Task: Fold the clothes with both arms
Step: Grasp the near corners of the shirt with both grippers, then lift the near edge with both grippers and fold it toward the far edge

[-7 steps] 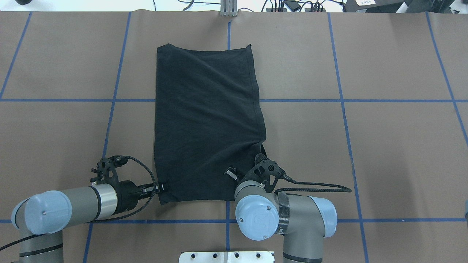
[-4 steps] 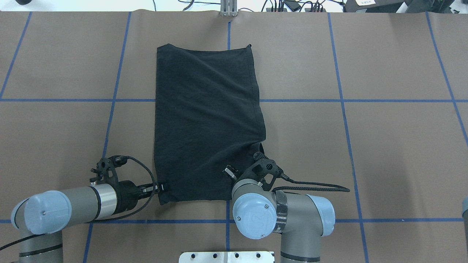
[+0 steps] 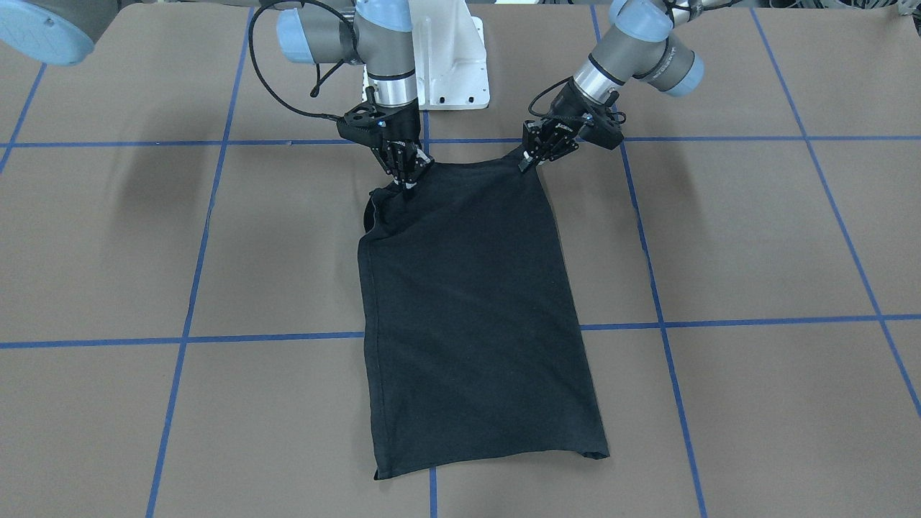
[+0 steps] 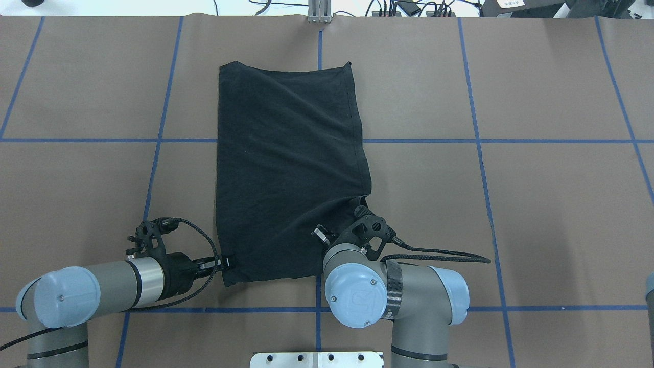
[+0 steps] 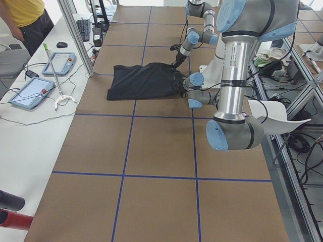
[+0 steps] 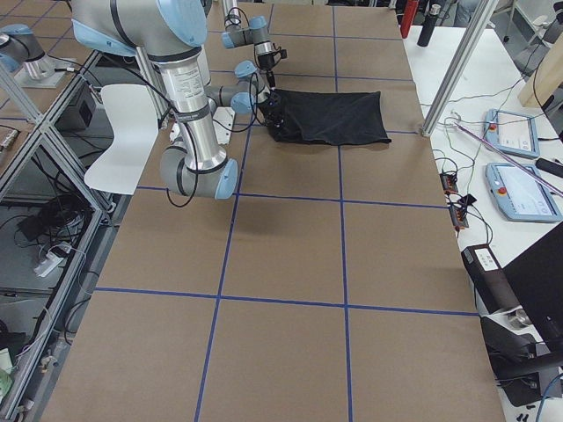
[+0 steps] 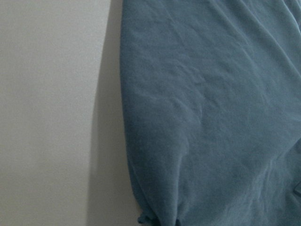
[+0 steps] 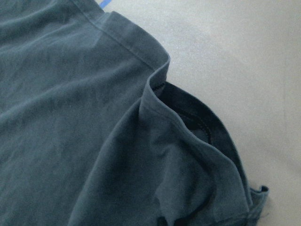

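Right gripper (image 3: 408,181) has crept inward over the black T-shirt (image 4: 291,163) in the last second. Near-right corner is pulled up and bunched, near hem looks shorter. Left gripper (image 4: 226,262) unmoved at near-left corner. Both pinched tight on cloth. Shirt lies as a long strip mid-desk (image 4: 511,204), running from robot's edge toward far edge. Likely start of the crosswise fold. No container shows.
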Available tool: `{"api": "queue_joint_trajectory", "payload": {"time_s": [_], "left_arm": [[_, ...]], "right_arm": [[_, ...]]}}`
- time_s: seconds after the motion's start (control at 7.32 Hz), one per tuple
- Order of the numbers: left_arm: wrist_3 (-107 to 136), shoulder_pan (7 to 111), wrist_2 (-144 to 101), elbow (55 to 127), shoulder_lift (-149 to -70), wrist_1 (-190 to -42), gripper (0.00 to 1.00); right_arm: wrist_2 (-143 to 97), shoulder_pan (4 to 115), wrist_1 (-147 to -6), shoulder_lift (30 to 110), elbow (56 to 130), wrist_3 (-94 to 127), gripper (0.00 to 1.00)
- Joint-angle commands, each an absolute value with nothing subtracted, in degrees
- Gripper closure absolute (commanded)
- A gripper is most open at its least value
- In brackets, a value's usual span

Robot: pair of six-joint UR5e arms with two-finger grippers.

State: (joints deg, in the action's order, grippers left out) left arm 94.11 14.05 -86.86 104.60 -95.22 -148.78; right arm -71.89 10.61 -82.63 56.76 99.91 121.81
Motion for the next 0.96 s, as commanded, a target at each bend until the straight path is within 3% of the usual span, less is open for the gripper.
{"api": "queue_joint_trajectory", "payload": {"time_s": [0.0,0.55,0.68,0.82], "left_arm": [[94.0,14.2,-88.7,110.4,-94.1,-148.0,1.0],[94.3,12.6,-93.9,127.3,-85.6,-146.7,1.0],[94.3,12.5,-94.2,129.3,-85.6,-146.7,1.0],[94.2,12.5,-94.3,128.3,-86.9,-146.1,1.0]], "right_arm": [[-72.2,11.0,-84.3,58.8,105.2,121.6,1.0],[-68.5,-3.5,-102.9,68.3,134.7,124.3,1.0],[-67.2,-6.8,-110.1,67.3,140.5,125.6,1.0],[-67.1,-5.9,-111.4,65.8,140.7,125.5,1.0]]}}
